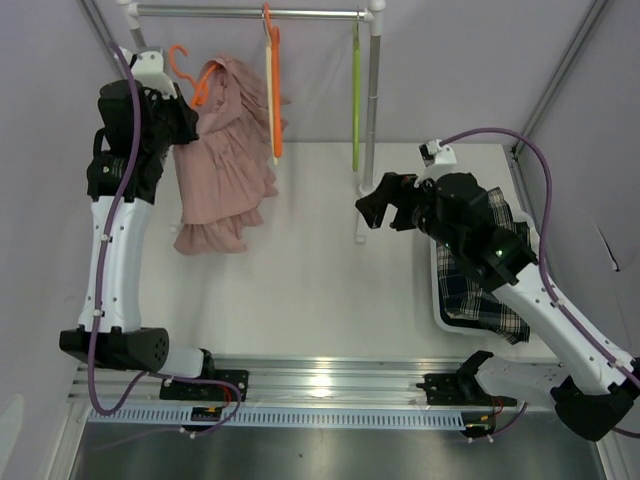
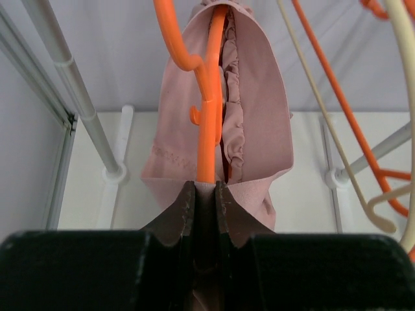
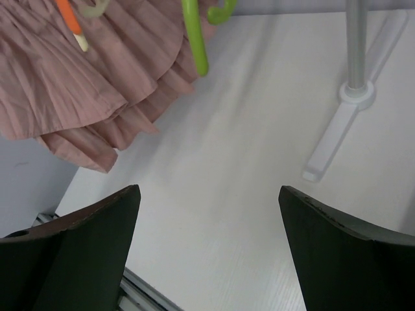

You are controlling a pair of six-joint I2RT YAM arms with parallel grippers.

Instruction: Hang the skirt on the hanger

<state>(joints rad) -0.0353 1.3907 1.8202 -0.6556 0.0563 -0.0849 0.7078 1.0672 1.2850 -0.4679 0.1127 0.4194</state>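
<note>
**Plaid garment waits in bin behind right arm; left arm busy at the rail**

We see a plaid garment (image 1: pixel 480 300) heaped in a white bin (image 1: pixel 437 290) at the right edge of the worktop, approx. midway between the far and near edges. Part of it is hidden under the right forearm. Its long axis runs roughly far-to-near along that edge.

The right gripper (image 1: pixel 375 210) hangs over the worktop centre-right with its fingers wide apart and nothing between them. The wrist view shows only bare worktop between them. It points toward the far-left corner, i.e. away from the plaid garment, which lies to its right and toward the near edge.

The left gripper (image 2: pixel 206 188) is up at the far-left corner, pinched tight on an orange hanger (image 2: pixel 207 129) and the pink skirt (image 1: pixel 225 170) draped over it.

The cream hanger (image 2: pixel 382 222) hangs on the rail (image 1: pixel 250 12) along the far edge, just beside a second orange one and left of the green hanger (image 1: pixel 355 100).

In our view the left arm is much nearer the skirt. No pickup from the bin is needed, since the left arm is holding the skirt on its hanger.
</note>
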